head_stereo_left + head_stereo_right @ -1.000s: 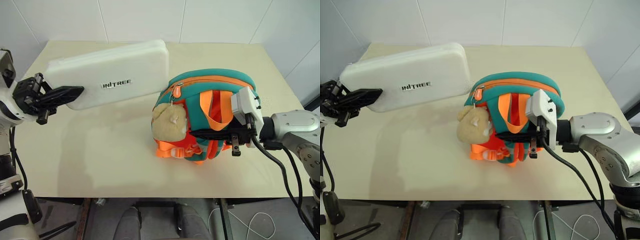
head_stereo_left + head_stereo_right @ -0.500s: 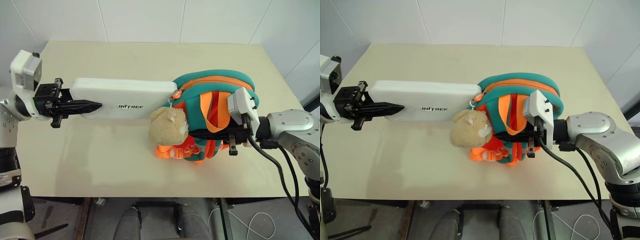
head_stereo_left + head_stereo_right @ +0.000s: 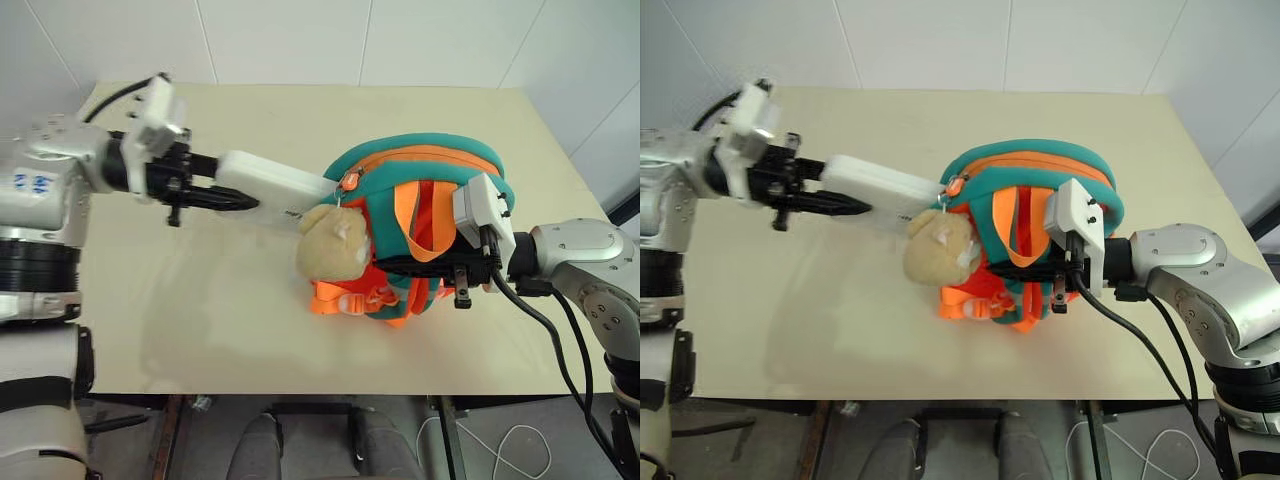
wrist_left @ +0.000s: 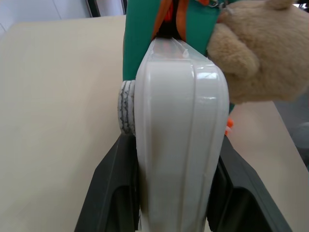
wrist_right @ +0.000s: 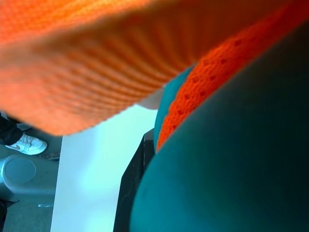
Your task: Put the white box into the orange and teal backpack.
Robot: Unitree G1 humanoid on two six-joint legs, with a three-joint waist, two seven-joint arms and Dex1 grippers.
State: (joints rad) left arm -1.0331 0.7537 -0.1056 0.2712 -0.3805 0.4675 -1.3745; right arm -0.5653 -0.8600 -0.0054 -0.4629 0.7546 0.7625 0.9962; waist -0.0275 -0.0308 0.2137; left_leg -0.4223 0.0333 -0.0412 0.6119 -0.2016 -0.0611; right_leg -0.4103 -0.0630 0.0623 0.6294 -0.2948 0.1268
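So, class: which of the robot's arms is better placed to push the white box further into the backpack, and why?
Left. The left gripper clamps the white box, whose far end already sits in the orange and teal backpack opening. The right gripper is shut on the backpack's straps, steadying it.

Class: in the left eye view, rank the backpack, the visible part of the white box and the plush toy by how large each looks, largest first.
1. The orange and teal backpack.
2 and 3. The white box's visible part and the plush toy look alike; not ranked.
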